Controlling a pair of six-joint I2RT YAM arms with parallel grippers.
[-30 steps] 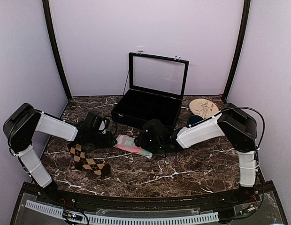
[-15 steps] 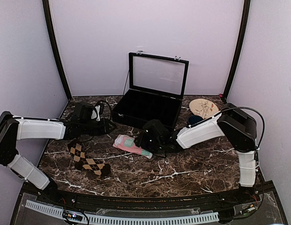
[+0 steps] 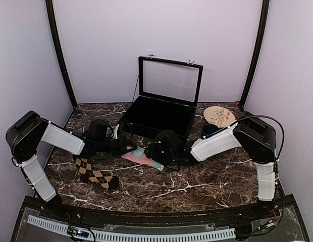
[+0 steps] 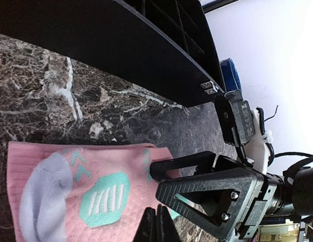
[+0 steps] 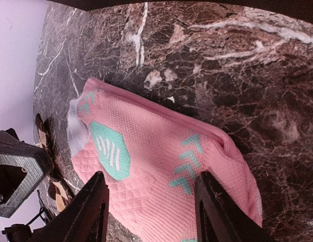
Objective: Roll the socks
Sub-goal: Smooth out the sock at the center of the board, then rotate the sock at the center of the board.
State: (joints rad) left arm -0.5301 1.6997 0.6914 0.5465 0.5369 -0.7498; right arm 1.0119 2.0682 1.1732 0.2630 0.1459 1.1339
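Between the two grippers, on the marble table (image 3: 207,176), the pink sock (image 3: 142,157) is lying flat, its long axis running roughly left to right just in front of the open black case (image 3: 157,119). The right gripper (image 5: 154,217) is sitting over the sock's right-hand end with its jaws about half open and the sock between them. Its fingers (image 5: 96,212) are straddling the fabric across its width. The left gripper (image 4: 155,228) is pointing at the opposite end, near the pale toe patch. Its tips are looking pressed together with nothing between them, though only their ends are showing at the frame's bottom edge. The right arm is likely the nearer one for a first pinch, and a roll would be travelling along the sock towards the left gripper. The brown argyle sock (image 3: 96,174) is lying well apart, nearer the left arm's base, and neither gripper is touching it. Whether the right fingertips are touching the fabric or hovering above it is hard to tell, and the sock's far right end is showing in front of the right gripper in the top view.
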